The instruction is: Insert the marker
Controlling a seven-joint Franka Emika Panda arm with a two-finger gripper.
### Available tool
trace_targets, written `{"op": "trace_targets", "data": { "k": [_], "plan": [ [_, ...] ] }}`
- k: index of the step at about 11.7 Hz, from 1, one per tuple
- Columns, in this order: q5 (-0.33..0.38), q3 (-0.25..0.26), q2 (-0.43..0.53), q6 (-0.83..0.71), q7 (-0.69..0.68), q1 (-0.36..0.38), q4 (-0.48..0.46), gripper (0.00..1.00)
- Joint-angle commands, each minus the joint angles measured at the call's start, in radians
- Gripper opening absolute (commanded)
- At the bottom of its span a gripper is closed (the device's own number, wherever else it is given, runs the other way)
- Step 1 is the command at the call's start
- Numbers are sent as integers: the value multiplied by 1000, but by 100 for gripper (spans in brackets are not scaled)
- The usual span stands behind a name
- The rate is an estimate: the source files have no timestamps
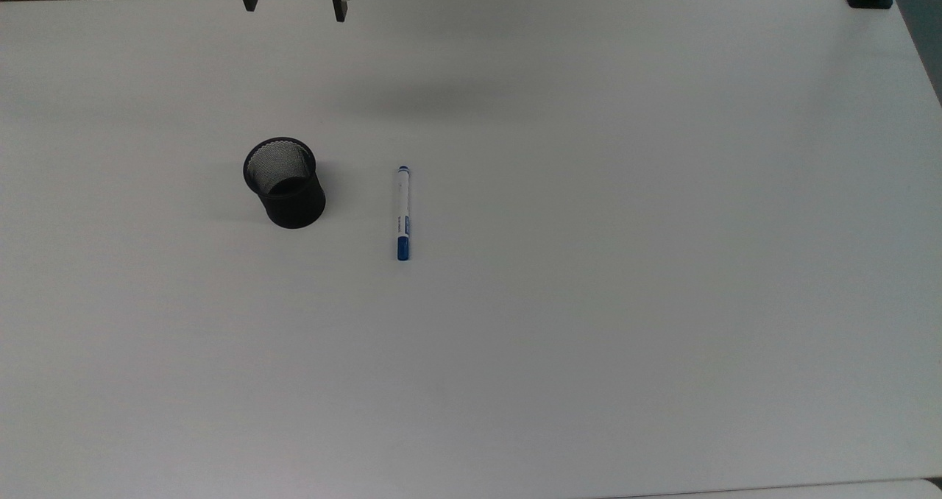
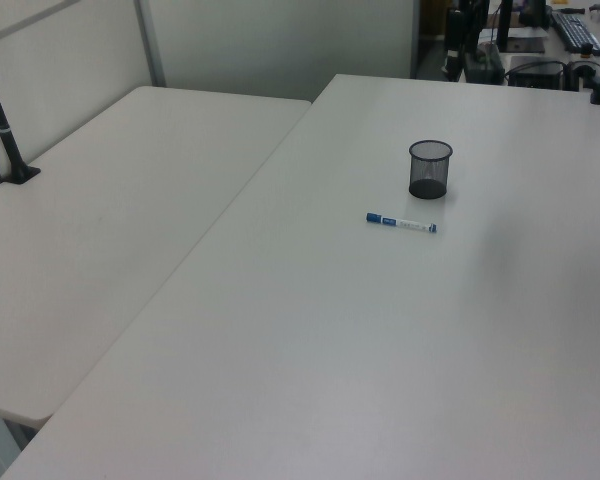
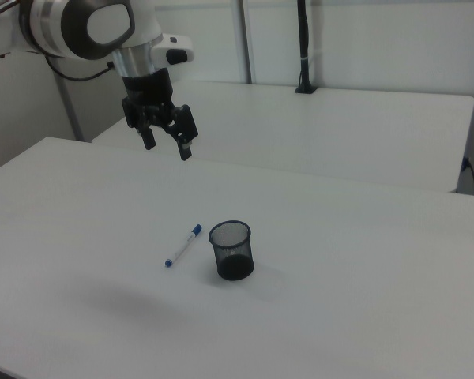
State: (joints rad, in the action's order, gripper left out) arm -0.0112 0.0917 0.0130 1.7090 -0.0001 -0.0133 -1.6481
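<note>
marker (image 1: 403, 213) lies flat on the table (image 1: 589, 300), just beside the upright black mesh cup (image 1: 285, 183), not touching it. gripper (image 3: 167, 145) hangs high above the table, fingers spread apart and holding nothing. approach from above, close across the barrel near its middle, then tip the marker upright over the cup mouth. the cup looks empty.

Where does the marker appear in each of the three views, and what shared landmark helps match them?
Top view: the marker lies left of centre, running up-down, cap toward the bottom.
Left view: it lies right of centre, just below the cup.
Right view: it lies left of centre, angled.
Shared landmark: the black mesh cup, standing apart from it, on the top view's left and near the right view's middle.
</note>
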Motion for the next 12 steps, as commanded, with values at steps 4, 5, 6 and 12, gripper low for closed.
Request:
{"op": "trace_targets", "data": {
  "k": [4, 5, 6, 12],
  "plan": [
    [-12, -15, -7, -20, 12, -8, 16, 100],
    [-12, -15, -7, -20, 12, -7, 17, 100],
    [-12, -15, -7, -19, 12, -7, 17, 100],
    [-13, -15, -22, -12, -30, 22, -1, 100]
  ]
}}
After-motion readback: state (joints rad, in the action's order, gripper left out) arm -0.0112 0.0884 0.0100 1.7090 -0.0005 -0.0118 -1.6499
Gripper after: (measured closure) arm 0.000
